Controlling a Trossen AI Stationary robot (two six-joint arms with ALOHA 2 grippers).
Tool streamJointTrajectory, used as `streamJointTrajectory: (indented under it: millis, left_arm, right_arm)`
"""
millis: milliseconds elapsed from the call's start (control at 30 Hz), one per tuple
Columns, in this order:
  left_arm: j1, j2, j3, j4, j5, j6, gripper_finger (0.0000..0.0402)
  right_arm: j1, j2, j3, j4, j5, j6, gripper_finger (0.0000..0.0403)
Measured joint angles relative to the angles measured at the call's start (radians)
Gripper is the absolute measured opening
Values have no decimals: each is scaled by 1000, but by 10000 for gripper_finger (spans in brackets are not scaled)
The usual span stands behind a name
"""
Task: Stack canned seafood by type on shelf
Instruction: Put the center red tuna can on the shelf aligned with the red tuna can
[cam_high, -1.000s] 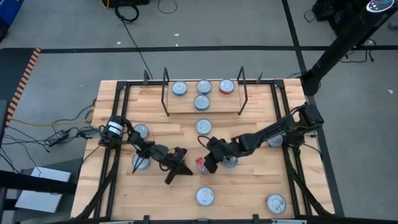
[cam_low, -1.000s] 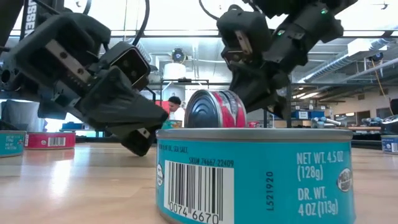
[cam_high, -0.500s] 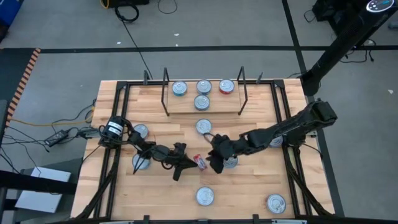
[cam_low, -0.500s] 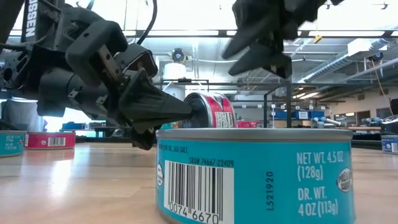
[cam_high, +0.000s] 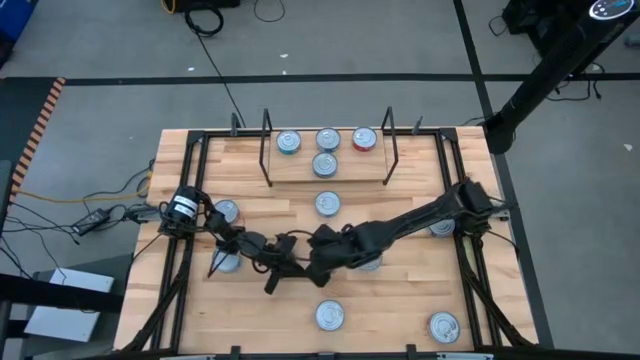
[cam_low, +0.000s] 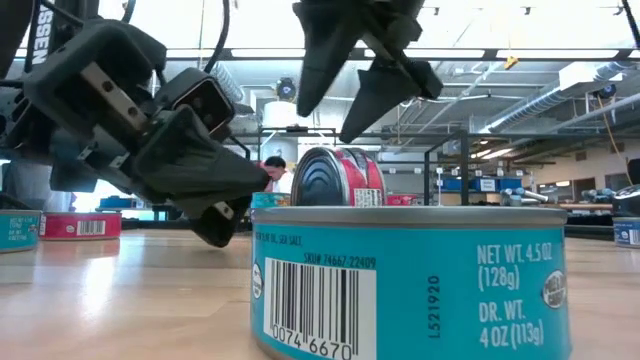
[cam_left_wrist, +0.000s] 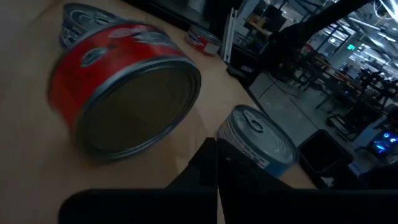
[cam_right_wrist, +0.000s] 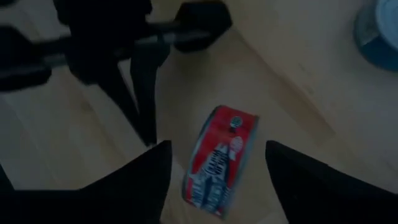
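Observation:
A red tin of canned seafood lies on its curved side on the tabletop, one flat end facing my left gripper; the high view hides it under my right arm. My right gripper hangs open above it, a finger on either side, touching nothing. My left gripper is shut and points level at the tin from the table's left, a small gap away. The shelf at the far edge carries blue-labelled tins and one red tin.
Loose tins lie about the table: one in front of the shelf, two at the left, two at the right, and two near the front edge, the left one filling the low view. Black frame rails run along both sides.
My right gripper has opened wide, risen and swung toward the table's left. The tin still rests on its side on the table. My shut left gripper went toward the tin, then drew back.

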Motion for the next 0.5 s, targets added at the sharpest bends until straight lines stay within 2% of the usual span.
streamJointTrajectory:
  millis: [267, 500]
  left_arm:
    - [0, 0, -33, 46, -5, -6, 1]
    - [0, 0, -35, 43, -5, -4, 1]
  right_arm:
    - [-9, 114, 158, -229, -41, 77, 318]
    - [-14, 146, 156, -205, -109, 92, 322]
